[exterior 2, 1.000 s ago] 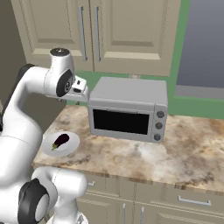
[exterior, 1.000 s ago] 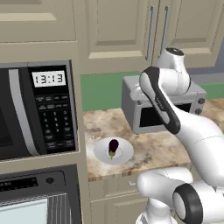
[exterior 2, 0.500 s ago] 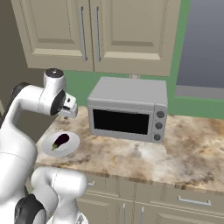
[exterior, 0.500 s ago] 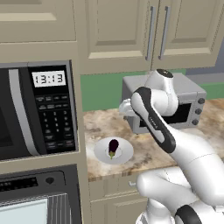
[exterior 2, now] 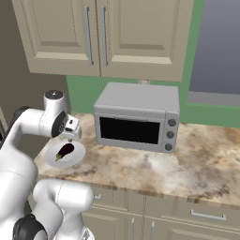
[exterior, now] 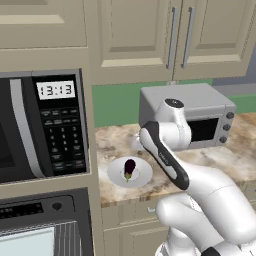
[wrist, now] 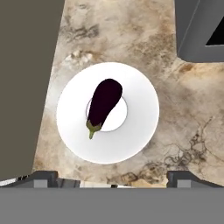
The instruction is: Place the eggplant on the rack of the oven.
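Note:
The eggplant [wrist: 103, 105] is small and dark purple, with a green stem end. It lies in the middle of a white plate [wrist: 140, 87] on the marble counter. My gripper [wrist: 113, 179] hangs straight above the plate, open wide, and its dark fingertips [wrist: 46, 177] stand apart with nothing between them. From the right base view the gripper [exterior 2: 70, 137] sits a short way above the eggplant [exterior 2: 64, 151] without touching it. The left base view has the eggplant [exterior: 129, 169] just left of my forearm. The oven [exterior: 30, 212] sits at the lower left, with grey rack bars [exterior: 70, 242] beside its pale window.
A grey toaster oven [exterior 2: 138, 117] stands on the counter right of the plate [exterior 2: 77, 157], and its corner [wrist: 201, 30] is close to the hand. A black microwave [exterior: 45, 125] in a tall cabinet wall [wrist: 26, 87] borders the plate on the left. Upper cabinets hang overhead.
The arm has folded down and brought the hand from high near the cabinets to just above the plate. The jaws have opened wider. The eggplant has not moved.

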### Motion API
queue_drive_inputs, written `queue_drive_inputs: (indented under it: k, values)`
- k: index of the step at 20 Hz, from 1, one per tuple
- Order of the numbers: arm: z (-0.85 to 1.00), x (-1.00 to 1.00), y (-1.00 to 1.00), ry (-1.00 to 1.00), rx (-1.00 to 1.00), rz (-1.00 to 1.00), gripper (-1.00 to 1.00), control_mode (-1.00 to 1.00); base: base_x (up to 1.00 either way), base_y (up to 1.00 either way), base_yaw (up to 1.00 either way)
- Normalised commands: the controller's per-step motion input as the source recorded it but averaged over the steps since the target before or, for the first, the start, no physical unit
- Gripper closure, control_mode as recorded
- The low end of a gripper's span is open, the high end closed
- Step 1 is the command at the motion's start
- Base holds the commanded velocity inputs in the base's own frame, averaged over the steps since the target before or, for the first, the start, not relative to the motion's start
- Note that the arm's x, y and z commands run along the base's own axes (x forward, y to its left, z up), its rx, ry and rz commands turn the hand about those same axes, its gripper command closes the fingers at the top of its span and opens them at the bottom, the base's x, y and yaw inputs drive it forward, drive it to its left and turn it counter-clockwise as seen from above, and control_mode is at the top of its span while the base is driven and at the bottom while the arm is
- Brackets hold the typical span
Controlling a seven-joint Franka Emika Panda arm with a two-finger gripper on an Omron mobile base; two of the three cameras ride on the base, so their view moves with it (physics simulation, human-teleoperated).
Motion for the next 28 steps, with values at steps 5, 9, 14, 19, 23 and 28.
queue_drive_inputs:
  k: [5,9,14,19,23,28]
  values:
    - [-0.4,0.21,-0.06,0.12,-0.04,0.0,-1.0,-1.0,0.0,0.0,0.0]
    - [-0.36,0.35,-0.01,0.08,0.0,0.01,-1.0,-1.0,0.0,0.0,0.0]
    - [-0.38,0.5,0.06,0.1,0.0,0.0,-1.0,-1.0,0.0,0.0,0.0]
    - [-0.25,0.39,0.19,0.04,0.0,0.0,-1.0,-1.0,0.0,0.0,0.0]
    - [-0.22,0.25,0.27,0.03,0.0,0.0,-1.0,-1.0,0.0,0.0,0.0]
    - [-0.36,0.05,0.03,0.07,0.0,0.0,-1.0,-1.0,0.0,0.0,0.0]
